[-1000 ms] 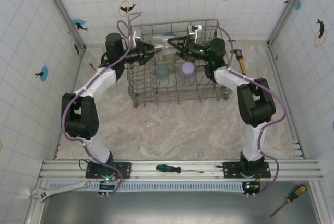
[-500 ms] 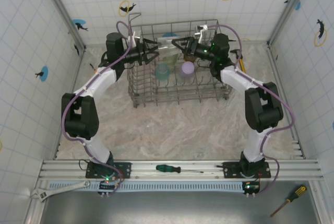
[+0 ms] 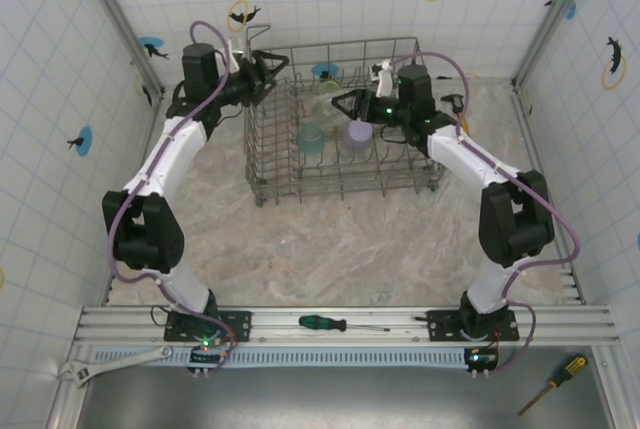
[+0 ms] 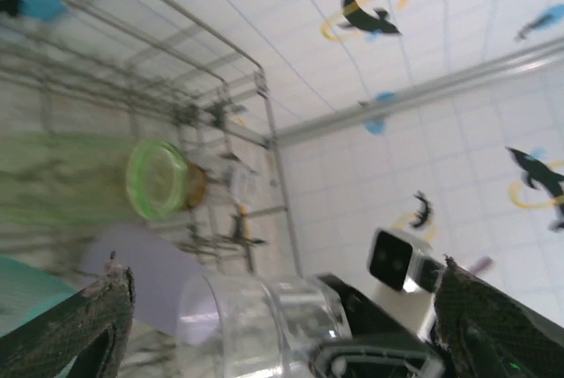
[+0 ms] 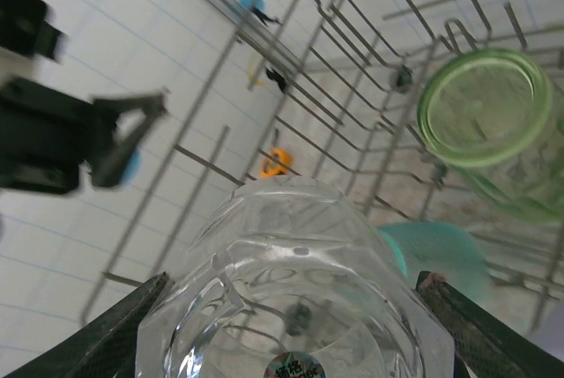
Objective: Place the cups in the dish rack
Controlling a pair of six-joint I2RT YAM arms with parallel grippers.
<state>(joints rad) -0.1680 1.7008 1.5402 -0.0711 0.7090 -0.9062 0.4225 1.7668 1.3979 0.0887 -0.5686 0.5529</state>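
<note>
Since the earlier frames the left arm has drawn back from the middle of the rack to its far left corner, and the right gripper has dropped a little lower over the basket.

The right gripper (image 3: 346, 105) (image 5: 291, 283) is clenched on a clear faceted glass tumbler (image 5: 295, 290) (image 4: 260, 325). One black finger (image 5: 106, 334) is on each side of its wall. The tumbler's long axis runs along the fingers, pointing away from the wrist and toward the left side of the scene, lying close to level. A small label shows at the end nearest the wrist camera. I cannot tell which end is the mouth. The glass is colourless, with flat facets round the body and a round rim at the far end.

It hangs over the inside of the grey wire dish rack (image 3: 340, 189) (image 5: 352, 34) (image 4: 176, 34), near an upright lilac cup (image 3: 359, 131) (image 4: 145, 272). A teal cup (image 3: 311, 136) (image 5: 436, 255) stands beside that one. A pale green tumbler (image 5: 483, 114) (image 4: 159, 180) stands upright behind them, its round end facing both wrist cameras.

The left gripper (image 3: 272, 67) (image 4: 284, 270) is spread wide and grasps nothing, well apart from the clear tumbler.
</note>
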